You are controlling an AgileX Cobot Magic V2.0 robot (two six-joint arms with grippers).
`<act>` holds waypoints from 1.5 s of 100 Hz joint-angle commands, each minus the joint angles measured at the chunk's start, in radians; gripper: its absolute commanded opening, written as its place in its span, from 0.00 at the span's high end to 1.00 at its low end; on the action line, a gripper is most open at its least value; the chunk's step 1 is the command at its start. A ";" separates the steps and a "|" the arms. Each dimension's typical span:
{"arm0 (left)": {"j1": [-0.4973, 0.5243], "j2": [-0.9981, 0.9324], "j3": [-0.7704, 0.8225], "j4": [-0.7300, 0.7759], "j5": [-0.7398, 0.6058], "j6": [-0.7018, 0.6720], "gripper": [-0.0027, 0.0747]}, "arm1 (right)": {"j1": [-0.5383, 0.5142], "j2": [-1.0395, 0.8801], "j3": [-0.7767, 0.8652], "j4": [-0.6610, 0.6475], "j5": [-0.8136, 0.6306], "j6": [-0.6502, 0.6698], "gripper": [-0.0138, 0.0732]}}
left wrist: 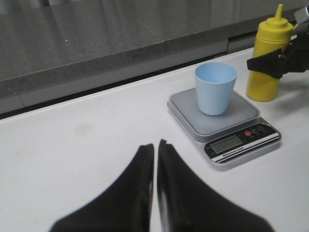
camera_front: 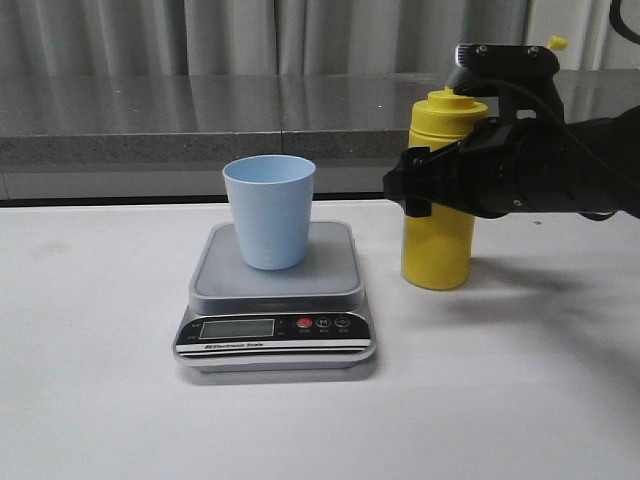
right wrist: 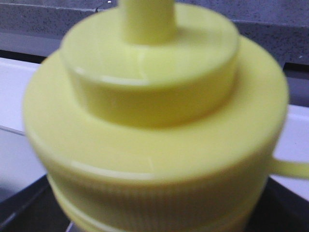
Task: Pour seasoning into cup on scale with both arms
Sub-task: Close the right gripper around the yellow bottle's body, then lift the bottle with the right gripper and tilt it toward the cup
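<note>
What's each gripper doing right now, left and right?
Left gripper: shut, holding nothing.
Right gripper: around the yellow bottle; grip cannot be told.

Cup (camera_front: 268, 212) stands on scale (camera_front: 276, 293) platform, toward its rear. Seasoning bottle (camera_front: 437, 243) upright on table (camera_front: 100, 380), just right of scale, right gripper (camera_front: 412, 190) at its upper body. Left gripper (left wrist: 155, 151) well apart from scale, over bare table.

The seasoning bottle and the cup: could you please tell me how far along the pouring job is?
Done: the blue cup stands upright on the scale. In hand: the right end effector is around the yellow seasoning bottle, which stands upright on the table beside the scale; whether it grips yet is unclear. The left end effector, shut and empty, is off to the side. Left: lifting, tilting and pouring.
</note>
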 commanded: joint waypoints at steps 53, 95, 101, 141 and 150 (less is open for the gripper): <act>0.002 0.012 -0.027 -0.009 -0.071 -0.008 0.95 | -0.002 -0.079 -0.028 -0.016 -0.116 -0.070 0.64; 0.002 0.012 -0.027 -0.009 -0.071 -0.008 0.95 | 0.000 -0.191 -0.200 -0.219 0.352 -0.270 0.64; 0.002 0.012 -0.027 -0.009 -0.071 -0.008 0.95 | 0.003 -0.191 -0.241 -0.273 0.437 -0.270 0.64; 0.002 0.012 -0.027 -0.009 -0.071 -0.008 0.95 | 0.074 -0.191 -0.443 -0.840 0.877 -0.037 0.64; 0.002 0.012 -0.027 -0.009 -0.071 -0.008 0.95 | 0.103 -0.188 -0.471 -0.985 0.955 0.045 0.64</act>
